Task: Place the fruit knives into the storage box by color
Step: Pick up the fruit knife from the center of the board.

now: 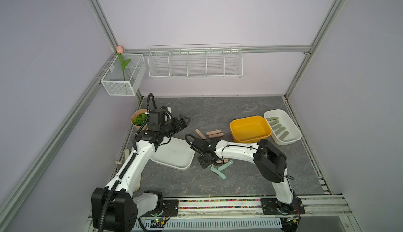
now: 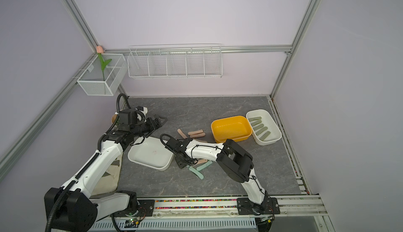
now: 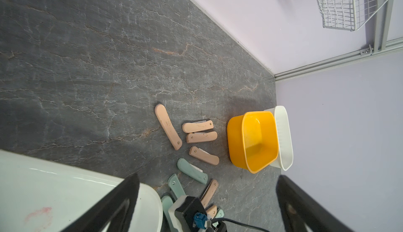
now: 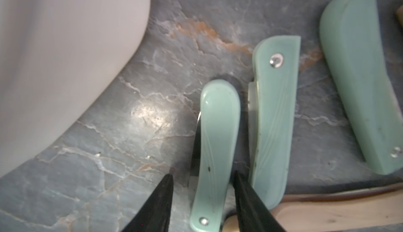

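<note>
1. A mint-teal folded fruit knife (image 4: 216, 137) lies flat on the dark grey marbled desk (image 1: 218, 111), in the middle of its near half, between the two black fingers of the right hand (image 4: 202, 175).
2. The right hand is lowered over this knife with its fingers narrowly parted. One fingertip (image 4: 242, 187) touches the knife's edge and the other stands just off the opposite edge, so the knife is straddled, not clamped.
3. A second mint-teal knife (image 4: 274, 121) lies just beside it, roughly parallel, and a third mint-teal knife (image 4: 359, 78) lies a little further off. Two peach-pink knives lie at the near right side of this cluster.
4. Four peach-pink folded knives (image 3: 197, 126) lie loose farther back, in the middle of the desk and apart from the mint cluster.
5. Five olive grey-green knives (image 1: 278, 128) lie side by side in the white oval plastic box (image 1: 289, 121) at the far right. A yellow rectangular plastic tub (image 1: 250, 130) stands just left of it.
6. A white shallow rounded-square tray (image 1: 174, 154) sits just left of the right hand, close to the mint knives but not touching them.
7. The left hand (image 1: 185, 121) hovers over the far left of the desk, beyond the tray, with its fingers spread wide and holding nothing.
8. A white wire rack (image 1: 195, 63) hangs on the far wall.
</note>
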Controlling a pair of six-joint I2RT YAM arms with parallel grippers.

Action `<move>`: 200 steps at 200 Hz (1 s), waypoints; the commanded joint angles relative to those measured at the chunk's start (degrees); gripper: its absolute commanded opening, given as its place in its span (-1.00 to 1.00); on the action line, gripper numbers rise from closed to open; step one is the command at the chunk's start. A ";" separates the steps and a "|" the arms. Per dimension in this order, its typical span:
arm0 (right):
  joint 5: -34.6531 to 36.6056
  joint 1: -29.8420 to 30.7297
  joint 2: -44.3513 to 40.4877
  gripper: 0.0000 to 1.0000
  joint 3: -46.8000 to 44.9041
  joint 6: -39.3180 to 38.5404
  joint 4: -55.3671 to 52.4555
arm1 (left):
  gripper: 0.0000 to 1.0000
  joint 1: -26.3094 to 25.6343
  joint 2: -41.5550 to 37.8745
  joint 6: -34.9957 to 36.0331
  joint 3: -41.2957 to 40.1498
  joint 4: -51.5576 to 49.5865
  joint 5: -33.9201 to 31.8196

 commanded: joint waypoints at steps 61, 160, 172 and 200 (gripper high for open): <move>1.76 0.12 4.04 -0.33 0.77 0.17 -1.72 | 0.99 -0.21 -0.26 0.05 1.29 -0.11 -0.50; -1.64 -1.24 -3.83 -0.43 1.49 1.20 0.74 | 0.99 -0.21 -0.05 -0.11 1.82 -0.19 -0.79; -1.92 -1.61 -5.11 -0.43 1.51 1.32 0.92 | 0.99 -0.21 0.04 -0.11 1.91 -0.18 -0.77; -2.29 -2.75 -7.91 -0.43 1.33 1.38 1.29 | 0.99 -0.21 0.02 -0.20 2.17 -0.25 -0.77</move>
